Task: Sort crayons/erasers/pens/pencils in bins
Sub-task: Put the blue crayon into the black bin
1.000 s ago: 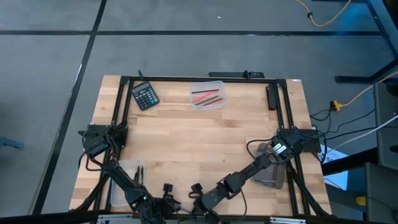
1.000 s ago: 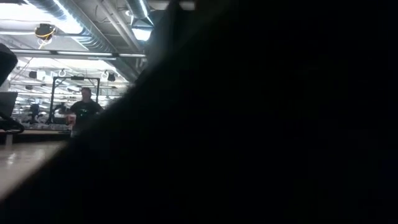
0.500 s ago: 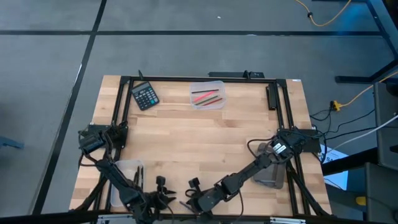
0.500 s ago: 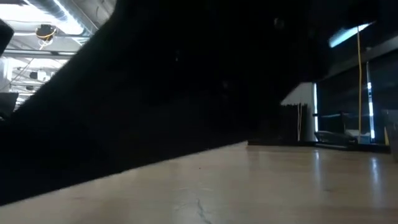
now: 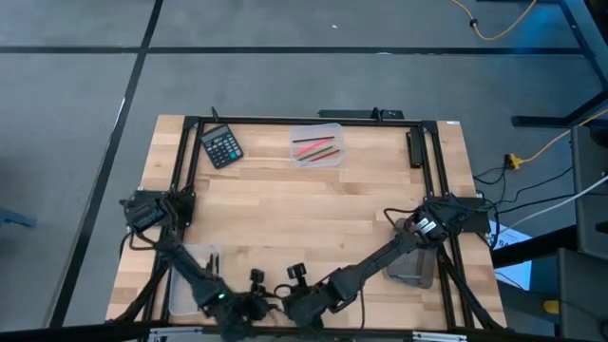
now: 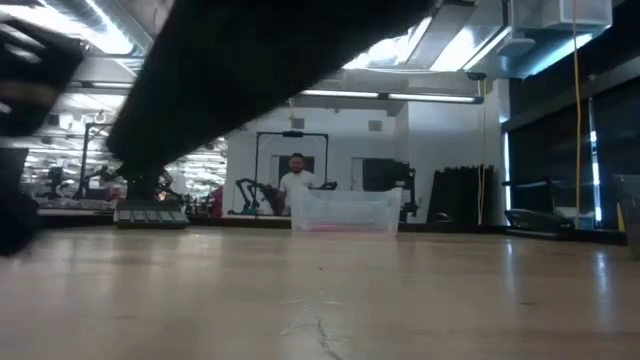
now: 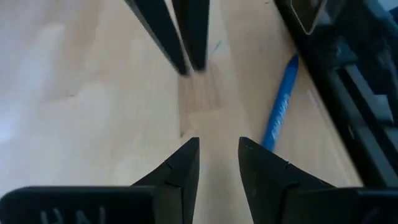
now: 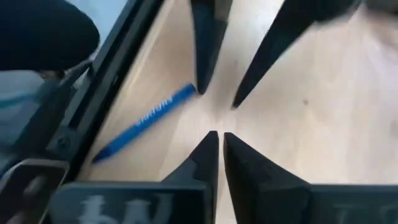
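This is a big industrial lab hall: bare silver ceiling ducts [image 6: 110,25], black metal test frames [image 6: 290,170], grey concrete floor [image 5: 285,81].
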Robot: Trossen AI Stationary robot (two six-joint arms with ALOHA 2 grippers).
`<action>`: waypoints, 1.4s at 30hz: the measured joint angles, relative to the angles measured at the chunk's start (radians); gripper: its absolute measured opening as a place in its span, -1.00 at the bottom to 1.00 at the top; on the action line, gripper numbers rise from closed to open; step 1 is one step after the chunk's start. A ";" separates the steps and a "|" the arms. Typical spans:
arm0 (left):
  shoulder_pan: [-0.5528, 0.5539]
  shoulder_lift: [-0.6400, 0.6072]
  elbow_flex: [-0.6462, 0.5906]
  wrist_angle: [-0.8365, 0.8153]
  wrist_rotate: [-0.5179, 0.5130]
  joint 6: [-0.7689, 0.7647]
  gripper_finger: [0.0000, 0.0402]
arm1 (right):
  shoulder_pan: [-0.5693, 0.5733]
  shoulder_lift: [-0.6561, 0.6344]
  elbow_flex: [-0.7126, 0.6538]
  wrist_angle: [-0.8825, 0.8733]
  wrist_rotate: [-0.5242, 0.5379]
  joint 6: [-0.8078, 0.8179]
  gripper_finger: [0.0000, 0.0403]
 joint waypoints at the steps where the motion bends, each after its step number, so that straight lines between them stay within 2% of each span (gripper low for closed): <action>1: 0.021 0.006 -0.002 0.028 0.056 0.007 -0.47 | 0.007 -0.001 0.024 -0.051 0.018 0.008 -0.81; 4: 0.072 0.015 -0.008 0.077 0.183 0.064 -0.47 | 0.024 -0.001 0.065 -0.197 0.135 0.021 -0.71; 7: 0.099 0.016 -0.007 0.096 0.257 0.107 -0.47 | 0.030 -0.001 0.073 -0.306 0.186 0.060 -0.62; 15: 0.115 0.001 -0.005 0.052 0.264 0.138 -0.48 | 0.046 -0.001 0.073 -0.420 0.275 0.170 -0.52; 19: 0.106 -0.057 -0.010 -0.030 0.217 0.140 -0.49 | 0.053 -0.001 0.073 -0.420 0.278 0.175 -0.52; 23: 0.086 -0.100 -0.007 -0.011 0.235 0.121 -0.49 | 0.053 -0.001 0.074 -0.415 0.274 0.194 -0.52; 26: 0.074 -0.085 -0.007 0.001 0.292 0.096 -0.49 | 0.054 -0.004 0.086 -0.410 0.250 0.195 -0.52; 42: 0.058 0.033 -0.003 0.107 0.275 0.048 -0.50 | 0.096 -0.007 0.129 -0.410 0.241 0.203 -0.52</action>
